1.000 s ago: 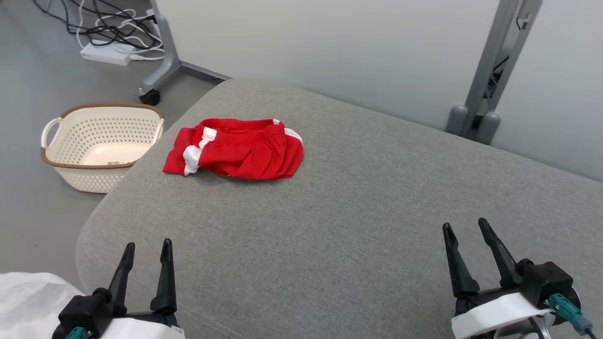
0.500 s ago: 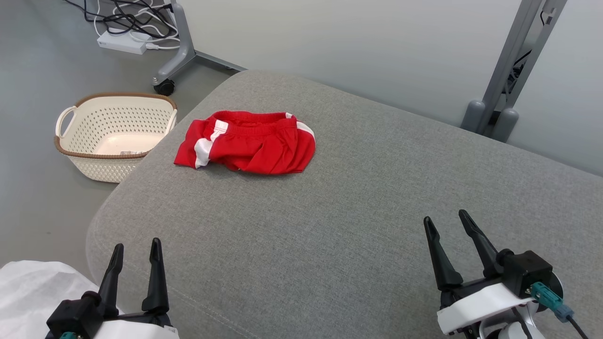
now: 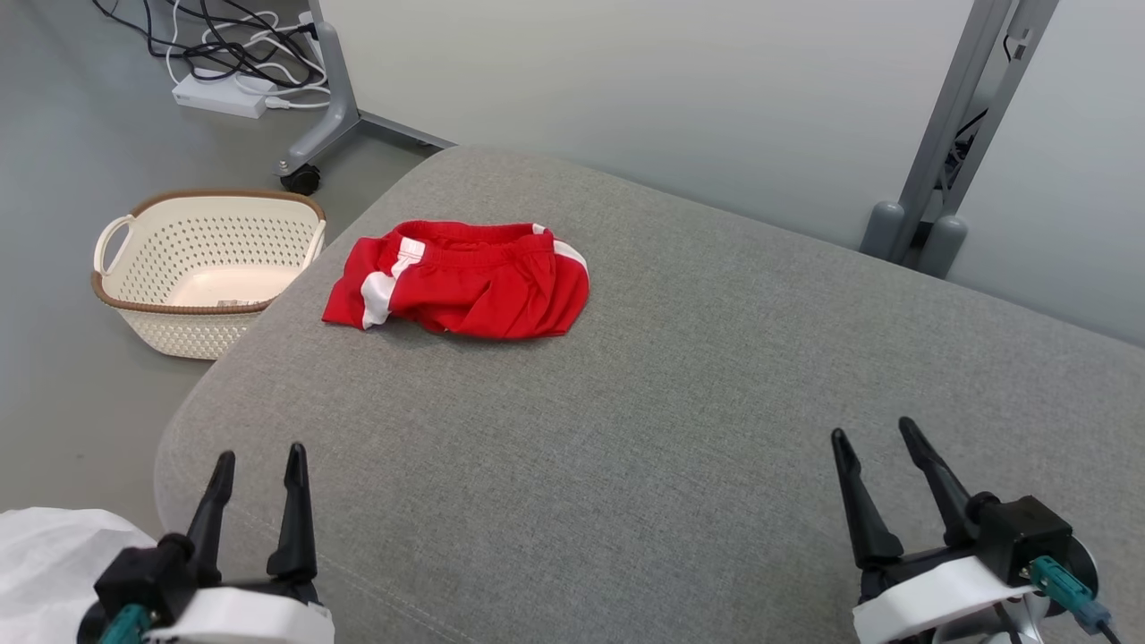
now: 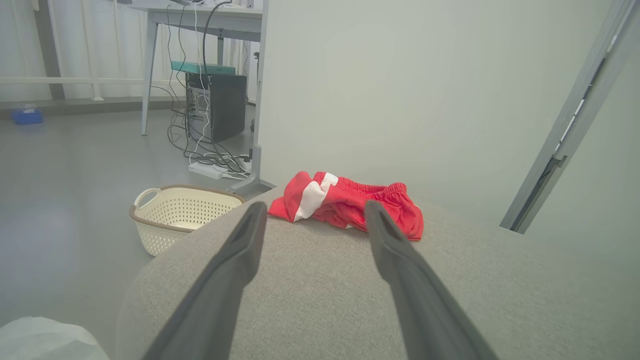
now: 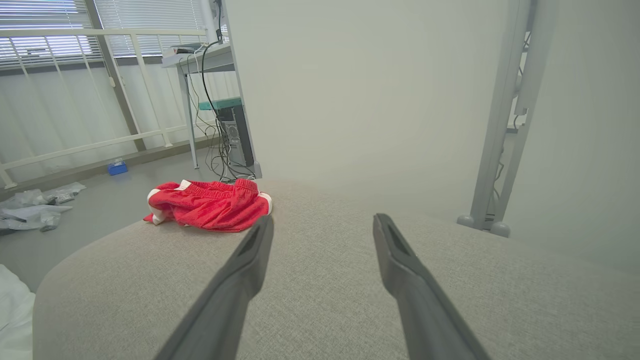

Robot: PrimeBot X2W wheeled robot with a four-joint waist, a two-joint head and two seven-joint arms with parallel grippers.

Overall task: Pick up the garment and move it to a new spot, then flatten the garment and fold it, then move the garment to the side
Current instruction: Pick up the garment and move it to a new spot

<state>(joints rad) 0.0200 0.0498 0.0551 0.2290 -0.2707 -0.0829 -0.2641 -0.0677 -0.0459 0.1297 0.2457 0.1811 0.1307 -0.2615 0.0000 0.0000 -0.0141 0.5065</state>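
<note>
The garment [image 3: 461, 282] is a pair of red shorts with white side stripes, lying crumpled near the far left corner of the grey padded surface [image 3: 644, 429]. The left wrist view shows the garment [image 4: 350, 202] ahead of my fingers, and the right wrist view has the garment [image 5: 210, 205] far off to the left. My left gripper [image 3: 258, 454] hovers open at the near left edge, well short of the shorts. At the near right my right gripper [image 3: 872, 432] is open too, with nothing between its fingers.
A cream perforated basket [image 3: 201, 268] stands on the floor left of the surface. Behind it are a wheeled stand leg [image 3: 322, 107] and a tangle of cables [image 3: 224, 63]. A grey post [image 3: 948, 143] rises at the far right. White plastic [image 3: 45, 563] lies at lower left.
The head camera has shifted a little, so the whole picture moved. Both grippers stay open in about the same spots, and the shorts have not moved on the surface.
</note>
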